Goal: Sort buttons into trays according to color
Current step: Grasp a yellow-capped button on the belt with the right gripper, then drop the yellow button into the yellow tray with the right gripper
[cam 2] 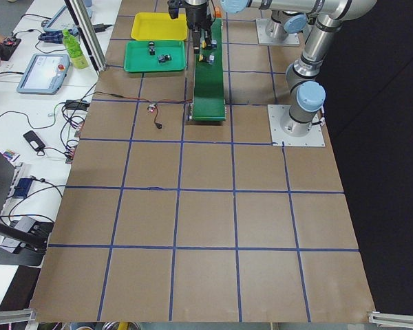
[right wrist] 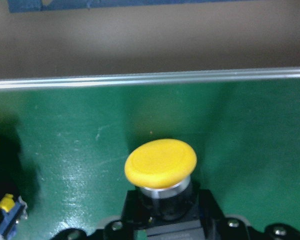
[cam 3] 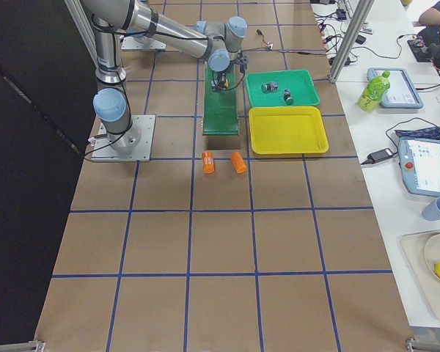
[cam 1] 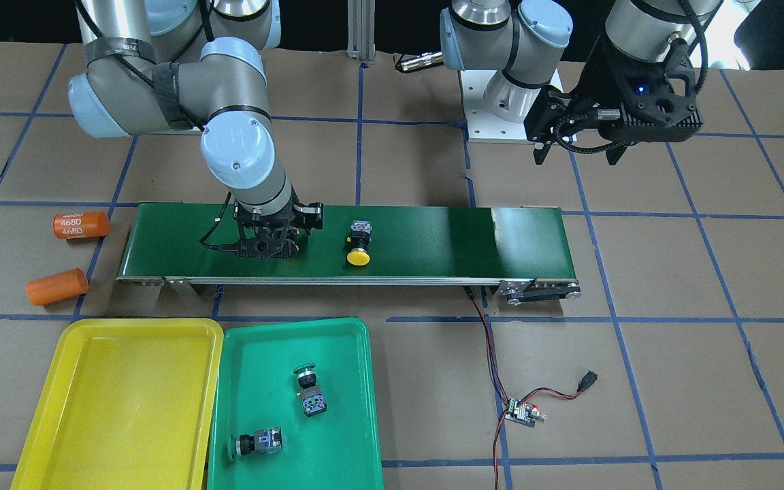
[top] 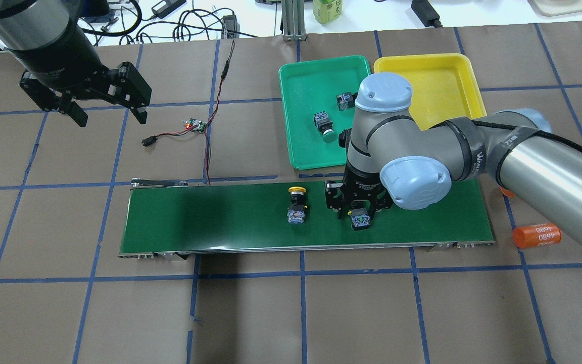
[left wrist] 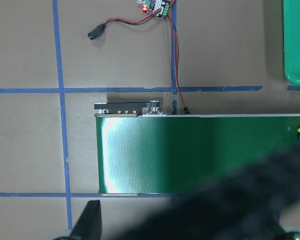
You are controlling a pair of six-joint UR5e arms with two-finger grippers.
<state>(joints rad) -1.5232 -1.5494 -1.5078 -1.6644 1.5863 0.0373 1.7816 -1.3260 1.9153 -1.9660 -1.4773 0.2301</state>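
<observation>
R claw (top: 359, 215) — fingers either side of yellow button (right wrist: 160, 162) lying on belt (top: 210, 217); cap hidden under wrist from overhead. 2nd yellow button (top: 297, 202) just beside. L claw (top: 111, 120) spread wide, aloft. Far: green tray (top: 301, 91) w/ two green buttons (top: 324, 125) (top: 344, 101); yellow tray (top: 442, 86).

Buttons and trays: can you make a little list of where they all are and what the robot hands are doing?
Green tray: two green buttons
Yellow tray: no buttons
Conveyor belt: free yellow button, plus gripper-side yellow button
Right gripper: low on the belt, fingers either side of that second button; squeezing or not, cannot tell
Left gripper: open, in the air, holding nothing
</observation>
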